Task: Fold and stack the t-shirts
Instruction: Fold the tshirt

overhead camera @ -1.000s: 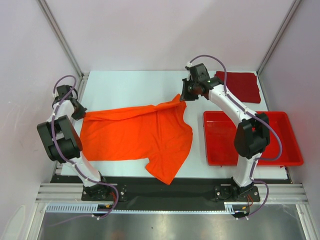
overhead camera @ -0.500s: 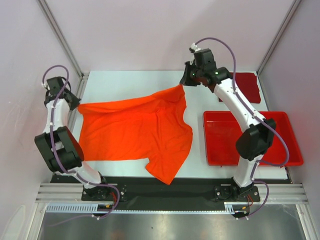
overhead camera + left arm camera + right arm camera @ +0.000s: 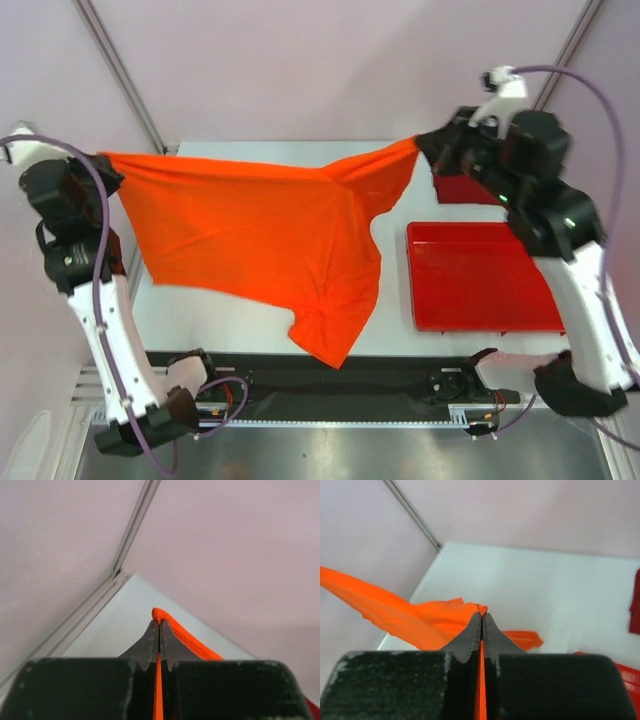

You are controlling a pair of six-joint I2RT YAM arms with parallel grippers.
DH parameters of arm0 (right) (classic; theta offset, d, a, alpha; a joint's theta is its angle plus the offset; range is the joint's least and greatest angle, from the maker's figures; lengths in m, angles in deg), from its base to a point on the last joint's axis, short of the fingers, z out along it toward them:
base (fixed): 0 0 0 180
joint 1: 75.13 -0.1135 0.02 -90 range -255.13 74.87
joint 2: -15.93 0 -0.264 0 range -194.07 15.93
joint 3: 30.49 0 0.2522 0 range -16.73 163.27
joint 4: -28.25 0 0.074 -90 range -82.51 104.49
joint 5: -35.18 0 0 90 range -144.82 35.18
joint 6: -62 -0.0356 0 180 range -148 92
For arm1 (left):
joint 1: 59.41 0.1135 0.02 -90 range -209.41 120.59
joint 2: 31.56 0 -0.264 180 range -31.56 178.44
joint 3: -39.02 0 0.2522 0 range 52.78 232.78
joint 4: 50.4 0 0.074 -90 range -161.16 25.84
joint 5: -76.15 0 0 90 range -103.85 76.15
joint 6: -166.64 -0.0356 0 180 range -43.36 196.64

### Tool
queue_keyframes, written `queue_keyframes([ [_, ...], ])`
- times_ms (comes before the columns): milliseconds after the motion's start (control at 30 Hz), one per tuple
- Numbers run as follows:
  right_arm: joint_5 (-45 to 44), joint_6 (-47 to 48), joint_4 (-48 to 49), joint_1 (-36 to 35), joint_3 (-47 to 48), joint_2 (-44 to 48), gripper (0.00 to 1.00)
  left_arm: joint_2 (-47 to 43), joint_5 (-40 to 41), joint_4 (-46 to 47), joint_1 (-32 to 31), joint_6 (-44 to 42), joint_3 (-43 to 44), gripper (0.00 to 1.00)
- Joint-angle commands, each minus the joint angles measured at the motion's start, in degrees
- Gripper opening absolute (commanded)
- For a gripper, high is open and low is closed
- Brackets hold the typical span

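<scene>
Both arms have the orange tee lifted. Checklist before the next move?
1. Left fingers shut on bright orange cloth t-shirt corner: ok.
2. Right fingers shut on opposite corner: ok.
3. Top edge stretched between both grips: ok.
4. Shirt hanging flat: not ok, lower end bunched near the table front edge.
5. Shirt clear of rigid red plastic tray: ok.
6. Folded dark red cloth t-shirt lying flat: cannot tell, right arm hides most.

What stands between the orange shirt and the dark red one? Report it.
Nothing visible on the table between them. Left gripper and right gripper are both shut on the orange shirt, held up; only the right arm itself overhangs the dark red shirt. The tray sits nearer, off that line.
</scene>
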Motion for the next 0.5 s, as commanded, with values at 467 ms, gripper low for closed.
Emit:
queue_keyframes([
  [467,-5.92,8.86,3.38,-0.11,18.9,11.14,0.0,-0.89,14.04,-6.93,-0.13,-6.35,38.73,0.0],
])
